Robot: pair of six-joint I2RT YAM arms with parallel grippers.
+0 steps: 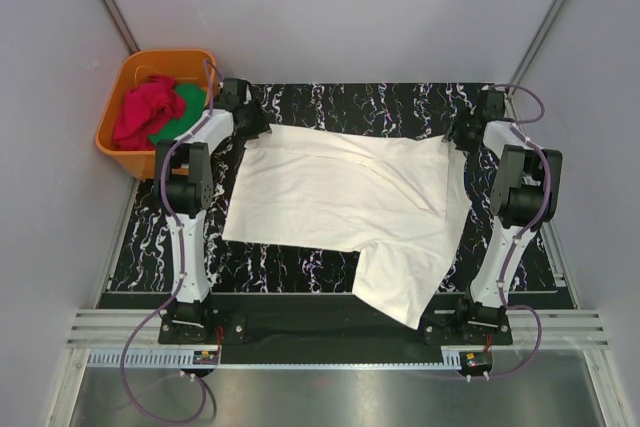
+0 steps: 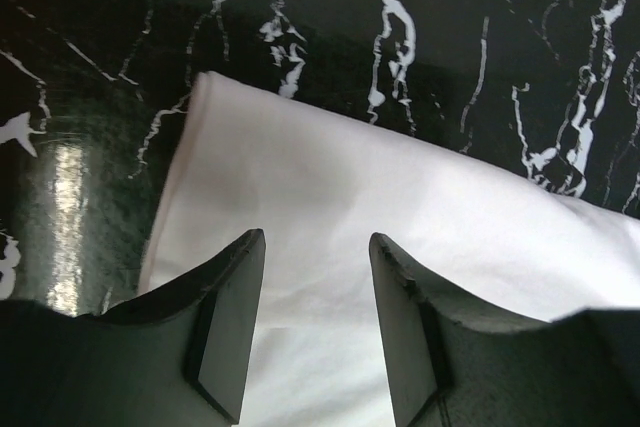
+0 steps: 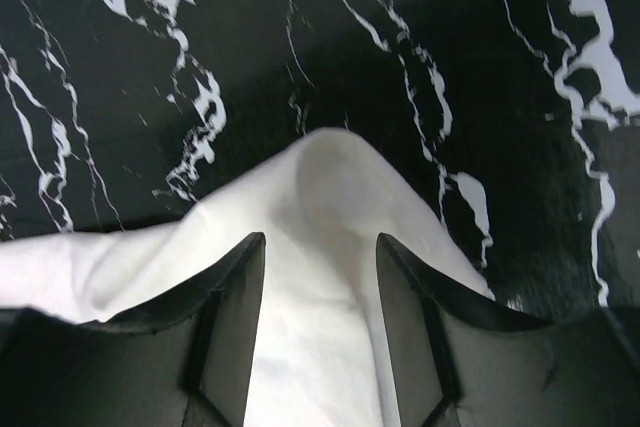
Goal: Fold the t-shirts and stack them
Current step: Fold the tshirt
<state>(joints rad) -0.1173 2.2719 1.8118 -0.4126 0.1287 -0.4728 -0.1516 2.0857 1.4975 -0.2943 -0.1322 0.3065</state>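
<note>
Jaws apart — left gripper [image 2: 317, 242], right gripper [image 3: 321, 242] over t-shirt [image 1: 340, 197]

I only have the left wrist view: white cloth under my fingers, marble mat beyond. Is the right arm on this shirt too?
Observer: Yes. The right gripper is at the far right corner of the cream t-shirt, jaws apart, with the cloth humped up between its fingers.
Operator: Is the shirt lying flat and square?
Observer: No. The top view shows it creased, and its near right part trails past the near edge of the mat.
Operator: Any other shirts around?
Observer: A red t-shirt lies in the orange tub at the far left, beside a green cloth.
</note>
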